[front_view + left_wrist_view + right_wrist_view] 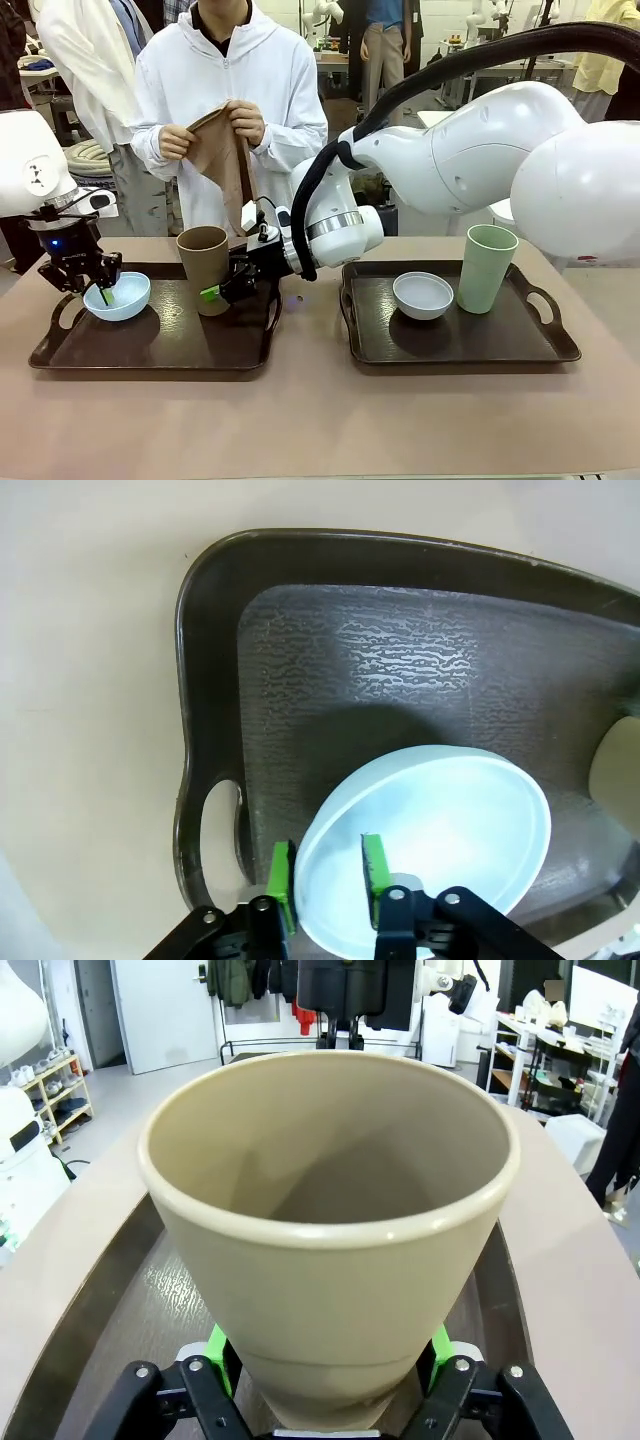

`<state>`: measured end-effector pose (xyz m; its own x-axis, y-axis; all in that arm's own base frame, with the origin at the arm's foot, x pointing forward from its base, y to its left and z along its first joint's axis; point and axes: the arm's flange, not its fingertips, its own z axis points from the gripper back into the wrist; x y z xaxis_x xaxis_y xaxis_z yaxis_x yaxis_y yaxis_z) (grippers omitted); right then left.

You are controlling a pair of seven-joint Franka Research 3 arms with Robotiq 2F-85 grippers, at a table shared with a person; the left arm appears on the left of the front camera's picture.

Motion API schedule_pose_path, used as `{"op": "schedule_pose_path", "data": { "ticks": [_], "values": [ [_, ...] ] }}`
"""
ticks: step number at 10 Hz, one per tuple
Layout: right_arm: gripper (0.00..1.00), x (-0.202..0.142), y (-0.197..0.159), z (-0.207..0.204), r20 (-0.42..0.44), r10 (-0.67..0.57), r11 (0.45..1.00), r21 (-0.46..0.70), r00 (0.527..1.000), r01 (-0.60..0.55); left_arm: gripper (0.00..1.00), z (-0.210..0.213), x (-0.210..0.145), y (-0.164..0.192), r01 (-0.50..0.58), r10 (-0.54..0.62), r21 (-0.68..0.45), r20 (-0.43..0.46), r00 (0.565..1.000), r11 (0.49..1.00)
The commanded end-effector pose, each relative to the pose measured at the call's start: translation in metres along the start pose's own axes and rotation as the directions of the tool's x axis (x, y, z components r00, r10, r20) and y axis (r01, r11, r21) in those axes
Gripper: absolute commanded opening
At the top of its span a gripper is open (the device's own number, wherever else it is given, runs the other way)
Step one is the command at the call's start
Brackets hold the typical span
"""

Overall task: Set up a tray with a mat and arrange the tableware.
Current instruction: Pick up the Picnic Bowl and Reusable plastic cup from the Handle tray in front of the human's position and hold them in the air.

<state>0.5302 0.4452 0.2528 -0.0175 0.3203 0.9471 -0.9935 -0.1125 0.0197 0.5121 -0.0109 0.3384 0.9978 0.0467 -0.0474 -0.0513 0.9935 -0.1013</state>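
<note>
Left claw (327, 875): pads part-open astride the near rim of the pale blue bowl (440, 830), one inside and one outside. As far as I can see they are not pinched on it. The bowl sits at the left end of the left tray (150, 365), lower left of the front view.

Right claw (330, 1360): closed on the narrow foot of the tan cup (203, 262). The arm reaches across to the same tray, and the cup stands upright just right of the bowl.

Risks:
- The grip is low on a tall cup, so a quick swing or tilt could lever it out of the pads.
- A thin rim hold on the bowl means it may pivot or slip if lifted before the pads seat.
- Both claws work one tray close together, so one moving sideways could knock the other's piece.

Containers:
- Bowl and tan cup both look empty.
- Right tray (450, 358) carries the greyish white bowl (422, 295) and, just beside it, the pale green cup (487, 267). The bowl is empty, and I can't see into the cup.
- No mat lies in either tray.
- The person at upper centre holds a brown cloth (225, 160) in both hands above the worktop (320, 420).
</note>
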Motion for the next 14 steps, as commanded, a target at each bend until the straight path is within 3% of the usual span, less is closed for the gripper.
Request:
{"op": "schedule_pose_path", "data": {
  "ticks": [1,2,4,5,6,7,8,9,14],
  "values": [
    [0.36,-0.003,-0.001,-0.001,0.044,0.012,1.000,-0.028,0.999,-0.011,0.00,0.003,0.003,0.000,-0.005,0.005,-0.021,-0.008,1.000,1.000],
    [0.00,-0.004,-0.002,-0.001,0.044,0.012,1.000,-0.029,0.999,-0.011,0.00,0.003,0.003,0.000,-0.003,0.002,-0.024,-0.009,1.000,1.000],
    [0.00,-0.005,-0.002,0.000,0.040,0.011,0.999,-0.034,0.999,-0.009,0.00,0.003,0.002,0.002,-0.003,0.002,-0.020,-0.012,1.000,1.000],
    [0.23,-0.005,-0.002,0.001,0.031,0.009,0.999,-0.040,0.999,-0.008,0.00,0.005,0.001,0.002,0.000,0.000,-0.017,-0.009,1.000,1.000],
    [0.23,-0.004,-0.001,0.004,0.024,0.010,0.999,-0.043,1.000,-0.009,0.00,0.008,0.001,0.002,0.004,-0.004,-0.016,-0.007,1.000,1.000],
    [0.00,0.000,-0.001,0.010,0.022,0.010,0.998,-0.058,1.000,-0.009,0.00,0.013,0.000,0.002,0.010,-0.010,-0.015,-0.006,1.000,1.000],
    [0.22,0.012,0.003,0.016,-0.001,0.016,0.997,-0.074,1.000,-0.016,0.00,0.022,-0.004,0.000,0.026,-0.026,-0.016,-0.033,0.999,1.000],
    [0.22,0.037,0.012,0.026,-0.015,0.037,0.997,-0.072,0.999,-0.037,0.00,0.040,-0.011,-0.005,0.035,-0.039,-0.046,-0.078,0.996,0.998],
    [0.22,0.173,0.056,0.076,-0.099,0.032,0.995,-0.088,0.995,-0.041,0.00,0.187,-0.075,-0.053,0.095,-0.099,-0.061,-0.067,0.993,0.994]
  ]
}}
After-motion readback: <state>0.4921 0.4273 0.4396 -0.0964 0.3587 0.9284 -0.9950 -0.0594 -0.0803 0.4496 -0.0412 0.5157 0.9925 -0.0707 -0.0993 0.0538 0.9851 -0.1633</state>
